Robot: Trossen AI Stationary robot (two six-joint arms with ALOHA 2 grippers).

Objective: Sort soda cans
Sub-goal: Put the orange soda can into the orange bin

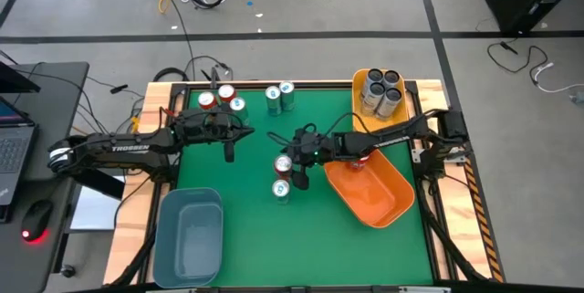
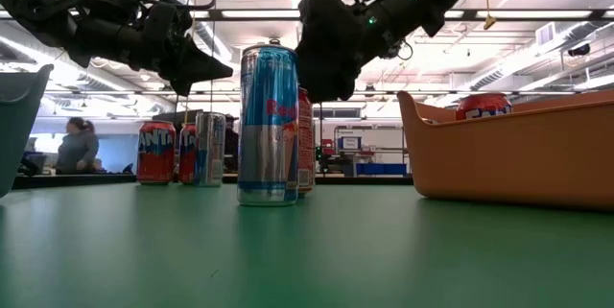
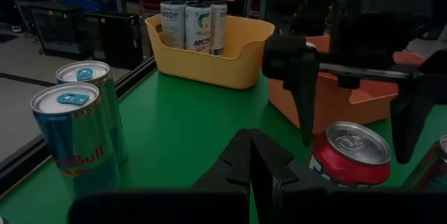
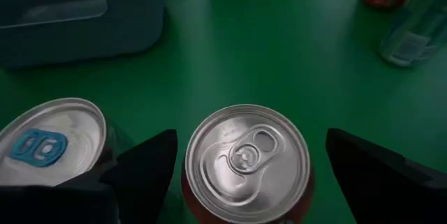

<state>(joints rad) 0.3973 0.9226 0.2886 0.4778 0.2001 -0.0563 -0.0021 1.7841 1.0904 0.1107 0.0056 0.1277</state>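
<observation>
One red soda can (image 4: pixel 246 160), silver-topped, upright, sits between the right hand's (image 4: pixel 248 165) spread fingers.

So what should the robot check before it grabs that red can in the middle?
1. Right gripper open wide enough: ok, its fingers stand apart on either side of the red can.
2. Gripper centred over the can: ok.
3. Blue can close by could get bumped: not ok, it stands right beside one finger.
4. Room in the orange bin: ok, one red can inside.
5. Left gripper out of the way: ok, shut and off to the side.
</observation>
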